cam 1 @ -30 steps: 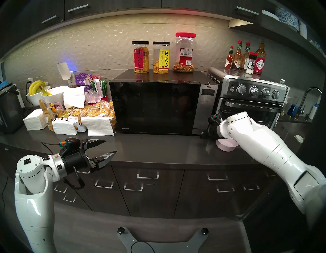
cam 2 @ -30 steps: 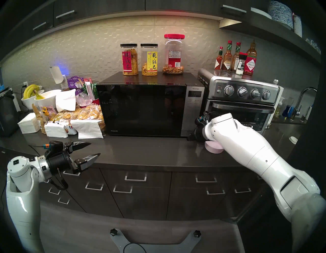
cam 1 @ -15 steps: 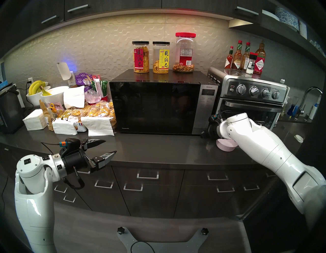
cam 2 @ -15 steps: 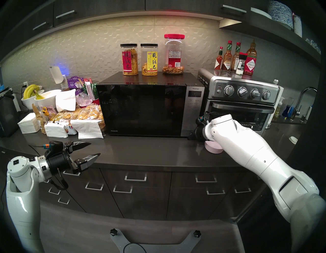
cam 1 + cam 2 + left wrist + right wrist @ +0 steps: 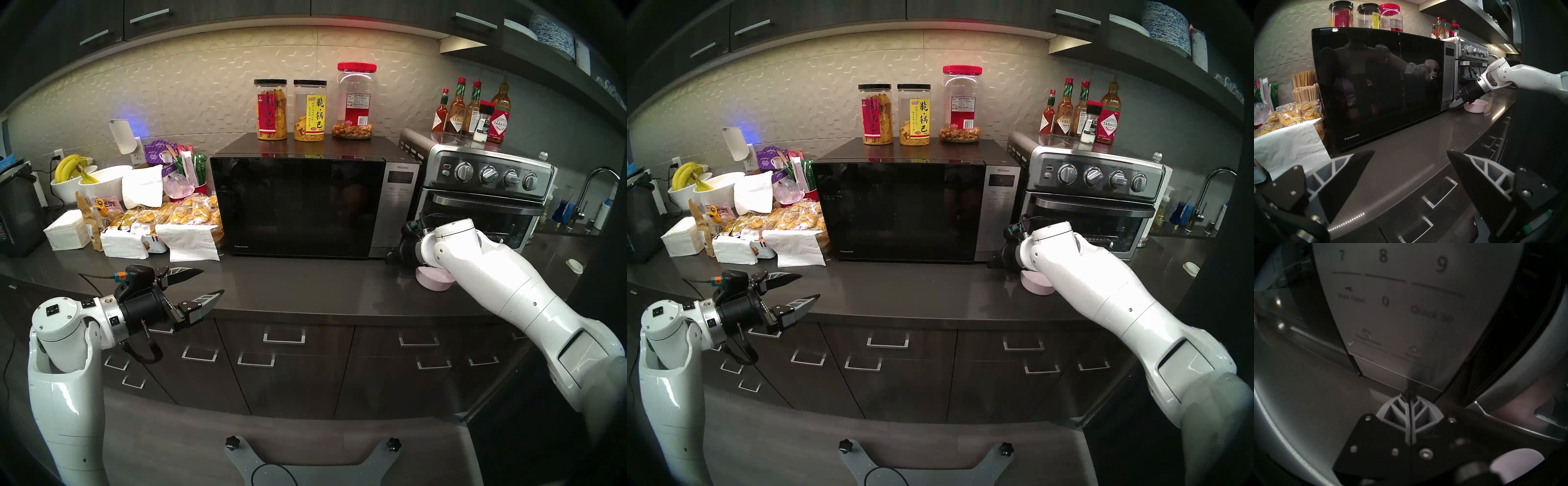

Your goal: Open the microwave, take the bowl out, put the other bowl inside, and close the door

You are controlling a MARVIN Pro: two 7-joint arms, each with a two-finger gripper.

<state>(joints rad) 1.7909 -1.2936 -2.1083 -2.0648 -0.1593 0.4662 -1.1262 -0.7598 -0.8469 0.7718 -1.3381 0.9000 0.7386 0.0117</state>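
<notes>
1. Microwave [image 5: 298, 207] is sitting mid-counter; door [image 5: 1379, 84] is showing shut, black glass reflecting the arm. Inside isn't visible, so can't tell where the white bowl is.
2. Right gripper [image 5: 1454, 103] is pointing down at the bottom of the control strip [image 5: 1390, 314], fingers pressed together, holding nothing. Tip is sitting at the strip's lower edge, just above the counter [image 5: 305, 288]; contact can't be confirmed.
3. Pink bowl [image 5: 1475, 106] is standing upright on the counter, right of the microwave, close beside the right gripper and partly under the wrist. Looks empty.
4. Left gripper [image 5: 207, 283] is hovering over the counter's front edge, left of the microwave, jaws spread wide, empty.
5. Three jars are standing on the microwave top: red-label jar [image 5: 270, 109] mostly full of yellow chips, yellow-label jar [image 5: 309, 110] roughly a third full, red-lid jar [image 5: 355, 100] with only a bottom layer of snacks.
6. Two white bowls [image 5: 84, 185] at far left are holding bananas [image 5: 69, 166].
7. Sauce bottles [image 5: 471, 110] are lining the toaster oven [image 5: 481, 190] top.
</notes>
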